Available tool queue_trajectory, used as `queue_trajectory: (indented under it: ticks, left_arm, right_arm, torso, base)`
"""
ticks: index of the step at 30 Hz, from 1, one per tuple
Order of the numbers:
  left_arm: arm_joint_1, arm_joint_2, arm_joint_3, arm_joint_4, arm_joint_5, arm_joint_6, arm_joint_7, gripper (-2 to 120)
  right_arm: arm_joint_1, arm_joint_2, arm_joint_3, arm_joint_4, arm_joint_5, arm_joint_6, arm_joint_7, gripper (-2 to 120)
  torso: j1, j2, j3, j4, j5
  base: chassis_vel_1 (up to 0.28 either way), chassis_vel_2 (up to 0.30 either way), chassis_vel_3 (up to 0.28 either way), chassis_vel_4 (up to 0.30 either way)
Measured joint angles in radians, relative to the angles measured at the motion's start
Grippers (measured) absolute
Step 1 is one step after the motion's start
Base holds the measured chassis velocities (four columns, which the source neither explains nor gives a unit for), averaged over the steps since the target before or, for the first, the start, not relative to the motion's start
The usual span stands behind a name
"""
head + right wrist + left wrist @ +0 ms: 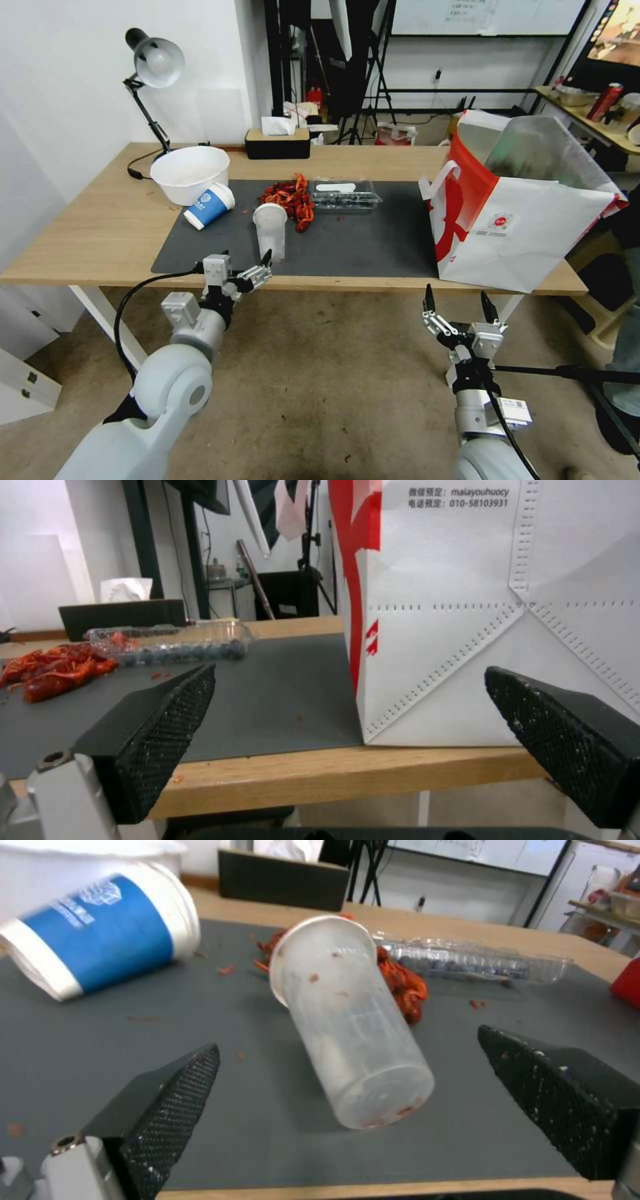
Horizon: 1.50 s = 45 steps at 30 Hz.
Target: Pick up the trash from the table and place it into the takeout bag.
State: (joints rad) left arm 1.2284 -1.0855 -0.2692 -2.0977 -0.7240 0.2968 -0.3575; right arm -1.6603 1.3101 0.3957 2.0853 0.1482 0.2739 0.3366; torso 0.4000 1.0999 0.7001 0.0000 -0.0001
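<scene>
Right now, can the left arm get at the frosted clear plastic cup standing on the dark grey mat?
Probably yes. The left gripper hovers at the table's near edge, jaws open, facing the frosted clear plastic cup. Bare dark grey mat lies between them; the blue-and-white paper cup lies off to one side.

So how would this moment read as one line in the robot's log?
left gripper: open, facing clear cup on mat | right gripper: open, in front of table edge by bag | nothing held

Head camera overlooks the table (100, 233); both wrist cameras sit low at its near edge
</scene>
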Motion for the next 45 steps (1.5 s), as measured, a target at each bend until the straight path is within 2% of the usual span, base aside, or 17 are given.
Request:
queue_trajectory:
  ticks: [15, 21, 36, 39, 40, 42, 45]
  left_arm:
    - [-0.139, -0.025, 0.08, 0.09, -0.024, 0.017, -0.006, 96]
    - [-0.189, -0.047, 0.127, 0.138, 0.011, 0.049, -0.035, 92]
    - [-0.225, -0.068, 0.16, 0.167, 0.033, 0.148, -0.115, 78]
    - [-0.228, -0.069, 0.162, 0.172, 0.032, 0.159, -0.126, 72]
    - [-0.228, -0.068, 0.162, 0.172, 0.032, 0.164, -0.129, 63]
    - [-0.227, -0.067, 0.161, 0.173, 0.032, 0.164, -0.129, 54]
    - [-0.225, -0.064, 0.158, 0.172, 0.033, 0.164, -0.129, 52]
  right_arm:
    - [0.001, 0.009, 0.003, -0.006, -0.005, -0.004, 0.003, 100]
    - [0.0, 0.012, 0.007, -0.009, -0.007, -0.004, 0.003, 100]
    - [0.0, 0.018, 0.009, -0.015, -0.011, 0.0, 0.005, 100]
    - [0.0, 0.019, 0.01, -0.018, -0.014, 0.004, 0.006, 100]
    - [-0.001, 0.02, 0.01, -0.019, -0.015, 0.005, 0.006, 100]
    - [-0.002, 0.022, 0.01, -0.019, -0.017, 0.006, 0.006, 100]
    - [-0.003, 0.024, 0.01, -0.019, -0.02, 0.007, 0.007, 100]
  torso:
    - [0.0, 0.0, 0.0, 0.0001, 0.0001]
    - [0.0, 0.0, 0.0, 0.0, 0.0001]
    - [0.0, 0.0, 0.0, 0.0, 0.0001]
    - [0.0, 0.0, 0.0, 0.0001, 0.0001]
    - [0.0, 0.0, 0.0, 0.0, 0.0001]
    - [0.0, 0.0, 0.0, 0.0, 0.0001]
    - [0.0, 0.0, 0.0, 0.0, 0.0001]
  base:
    - [0.0, 0.0, 0.0, 0.0]
    - [0.0, 0.0, 0.0, 0.0]
    - [0.0, 0.0, 0.0, 0.0]
    - [0.0, 0.0, 0.0, 0.0]
    - [0.0, 0.0, 0.0, 0.0]
    - [0.0, 0.0, 0.0, 0.0]
    - [0.0, 0.0, 0.0, 0.0]
